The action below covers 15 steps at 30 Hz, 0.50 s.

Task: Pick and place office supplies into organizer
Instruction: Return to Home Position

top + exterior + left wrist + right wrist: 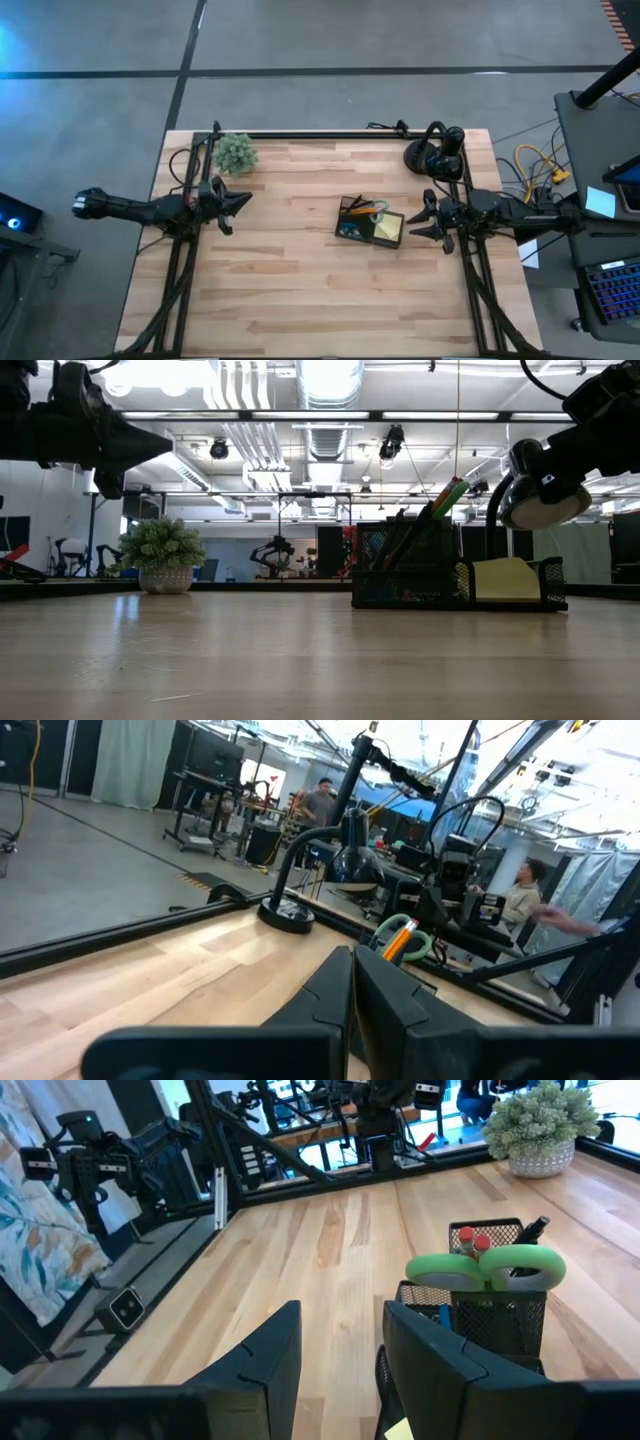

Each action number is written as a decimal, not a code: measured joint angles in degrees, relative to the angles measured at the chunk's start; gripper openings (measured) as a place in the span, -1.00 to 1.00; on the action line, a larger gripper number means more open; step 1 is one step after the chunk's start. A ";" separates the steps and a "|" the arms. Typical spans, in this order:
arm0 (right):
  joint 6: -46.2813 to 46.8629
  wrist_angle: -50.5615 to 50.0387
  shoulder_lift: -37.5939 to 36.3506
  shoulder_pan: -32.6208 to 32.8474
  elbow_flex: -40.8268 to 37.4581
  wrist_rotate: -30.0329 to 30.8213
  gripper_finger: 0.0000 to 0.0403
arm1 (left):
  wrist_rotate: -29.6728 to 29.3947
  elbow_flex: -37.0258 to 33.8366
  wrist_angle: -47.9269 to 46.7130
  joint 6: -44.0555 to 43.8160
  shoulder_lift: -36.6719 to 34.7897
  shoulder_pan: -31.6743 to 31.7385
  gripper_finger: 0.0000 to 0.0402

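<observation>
The black mesh organizer (370, 222) stands right of the table's middle. In it are green-handled scissors (487, 1270), orange pencils (467, 1238) and a dark pen (531, 1230), all upright, with a yellow sticky-note pad (390, 228) in its right compartment. My right gripper (414, 224) hangs level just right of the organizer, above the table, open with nothing between its fingers (270, 1355). My left gripper (244, 198) hangs at the table's left side, shut, pointing toward the organizer and far from it.
A small green potted plant (236, 152) stands at the far left corner. A black round-headed desk lamp (440, 150) stands at the far right, just behind my right arm. Bare wooden tabletop (300, 290) stretches along the near side. People stand beyond the table in the left wrist view.
</observation>
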 joint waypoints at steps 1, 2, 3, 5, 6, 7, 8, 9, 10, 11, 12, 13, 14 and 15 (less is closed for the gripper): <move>0.00 0.00 0.00 0.00 0.00 0.00 -0.33 | 0.00 0.00 0.00 0.00 0.17 -0.01 -1.00; 0.00 0.00 0.00 0.00 0.00 0.00 -0.33 | 0.00 0.00 0.00 0.00 0.31 -0.01 -1.00; 0.00 0.00 0.00 0.00 0.00 0.00 -0.33 | 0.00 0.00 -0.01 0.00 0.44 -0.01 -1.00; -0.01 0.00 0.00 0.00 0.00 0.00 -0.33 | 0.00 0.00 -0.01 0.00 0.63 -0.01 -1.00; -0.02 0.00 0.00 0.00 0.00 -0.01 -0.33 | 0.00 -0.01 -0.02 0.00 0.67 -0.01 -1.00; 0.00 0.00 0.00 0.00 0.00 0.00 -0.33 | 0.00 -0.02 -0.01 -0.01 0.62 -0.01 -1.00; -0.01 0.00 0.00 0.00 0.00 -0.01 -0.33 | 0.00 -0.02 0.00 0.00 0.60 -0.01 -1.00; 0.00 0.00 0.00 0.00 0.00 0.00 -0.33 | 0.00 -0.02 0.00 0.00 0.57 -0.01 -1.00; -0.02 0.00 0.00 0.00 0.00 -0.01 -0.33 | 0.00 -0.02 -0.02 0.00 0.49 -0.01 -1.00; 0.00 0.00 0.00 0.00 0.00 0.00 -0.33 | 0.00 -0.02 0.00 -0.01 0.42 -0.01 -1.00; -0.02 0.00 0.00 0.00 0.00 0.00 -0.33 | 0.00 -0.02 0.02 0.00 0.46 -0.01 -1.00; 0.00 0.00 0.00 0.00 0.00 -0.01 -0.33 | 0.00 -0.02 0.01 0.00 0.56 -0.01 -1.00; 0.00 0.00 0.00 0.00 0.00 0.00 -0.33 | 0.00 -0.02 -0.02 -0.02 0.60 -0.01 -1.00; -0.02 0.02 0.00 0.00 0.00 -0.02 -0.33 | 0.01 -0.02 -0.02 0.00 0.57 -0.01 -1.00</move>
